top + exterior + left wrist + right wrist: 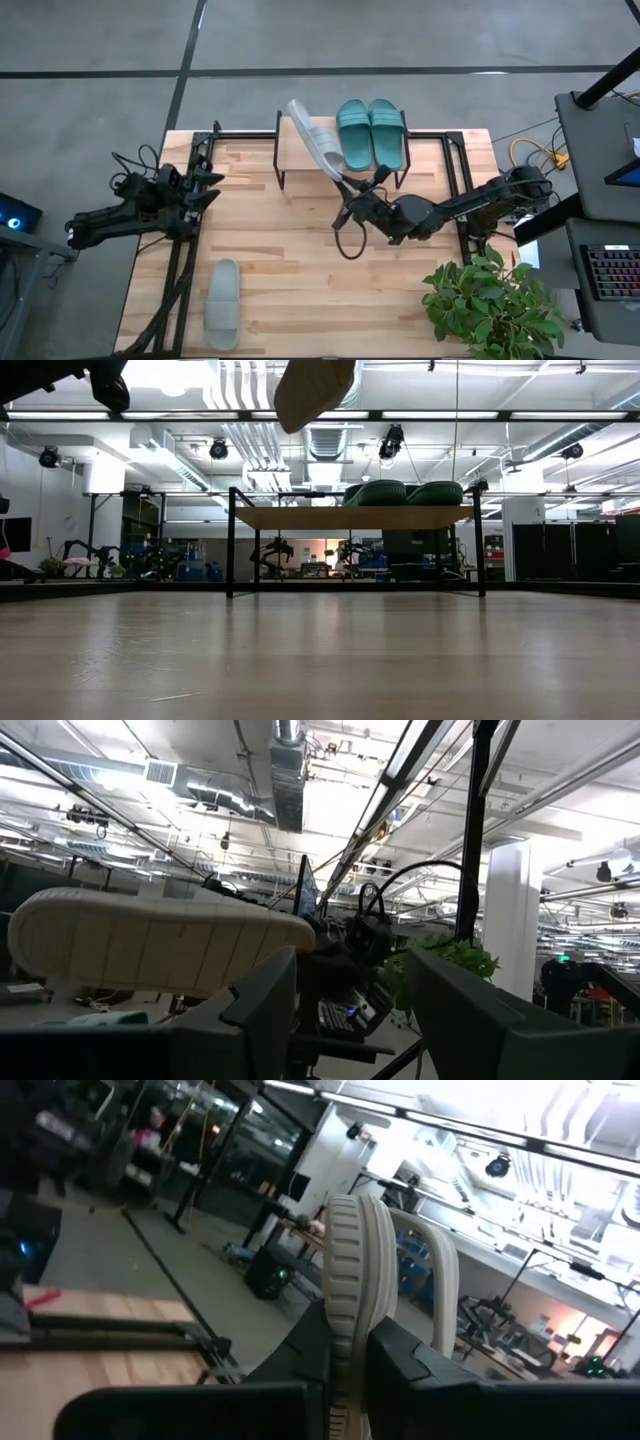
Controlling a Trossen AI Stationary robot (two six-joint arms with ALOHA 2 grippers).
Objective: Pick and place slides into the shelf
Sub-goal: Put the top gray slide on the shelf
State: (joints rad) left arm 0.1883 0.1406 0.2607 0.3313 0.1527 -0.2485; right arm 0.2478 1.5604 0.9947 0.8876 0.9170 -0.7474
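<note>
While the right pincer [345, 185] grips a grey slide [316, 138] by one end, the item hangs tilted over the shelf [290, 160], beside the teal pair [371, 132] already on the plank.

Risks, judged:
- Slide is held by its end only, edge-on between the fingers in the right wrist view; the long free end could swing or slip out of the pinch.
- Slide sits slanted, its near end close to the teal pair; lowered so, it may land across the plank edge or nudge the neighbouring teal slide.
- Released too early, it could tip off the shelf onto the counter [280, 260].

Position relative to pincer: the slide reaches away from the right pincer toward the shelf's far edge, sole gripped between the fingers, strap to one side.

Other stock:
- Second grey slide [222, 303] lies flat on the counter's near left part, well apart from both arms.
- Left pincer [208, 187] waits at the counter's left edge, fingers spread, holding nothing.
</note>
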